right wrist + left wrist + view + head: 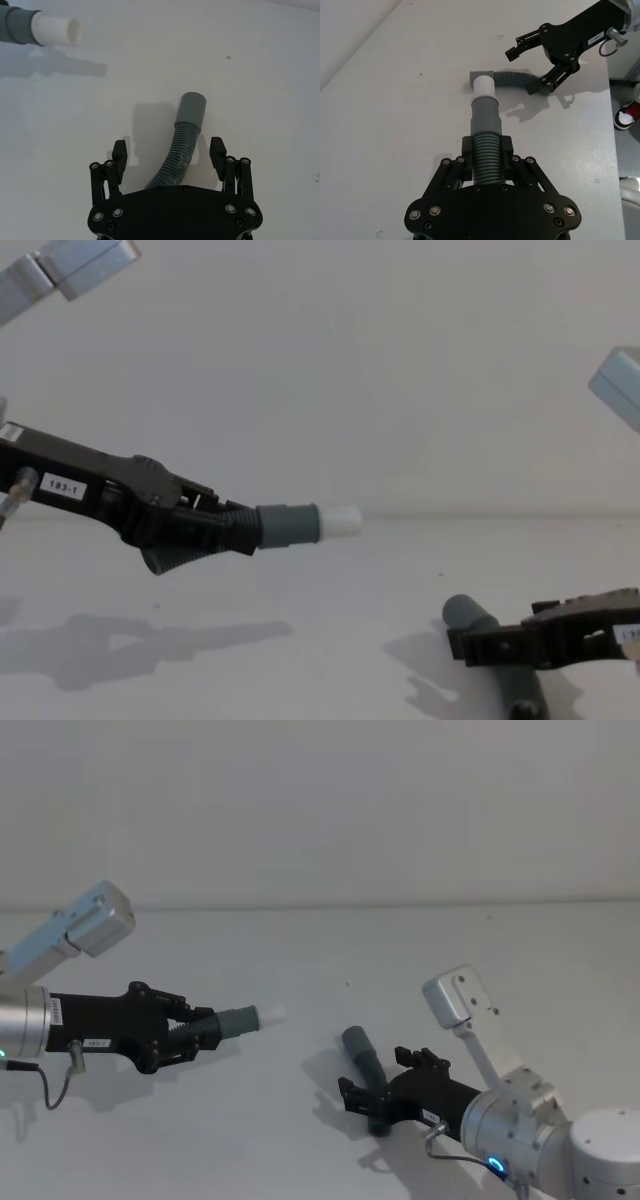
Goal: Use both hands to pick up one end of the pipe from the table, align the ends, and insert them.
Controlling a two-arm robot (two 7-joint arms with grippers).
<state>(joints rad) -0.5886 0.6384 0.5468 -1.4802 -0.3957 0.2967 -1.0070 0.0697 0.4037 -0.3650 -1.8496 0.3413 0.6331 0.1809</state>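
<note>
Black left hand (205, 1030) holds white-tipped end (250, 1018) aloft, right hand (385, 1076) straddles pipe (364, 1063)

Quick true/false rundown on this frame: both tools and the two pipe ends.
1. The left tool is shut on the pipe behind its white-tipped end. True.
2. The white-tipped end rests on the table. False: it is held clear above the table.
3. The right tool is clamped on the plain socket. False: its jaws stand open on either side of the pipe, behind the plain socket.
4. The two ends are apart, not inserted. True.
</note>
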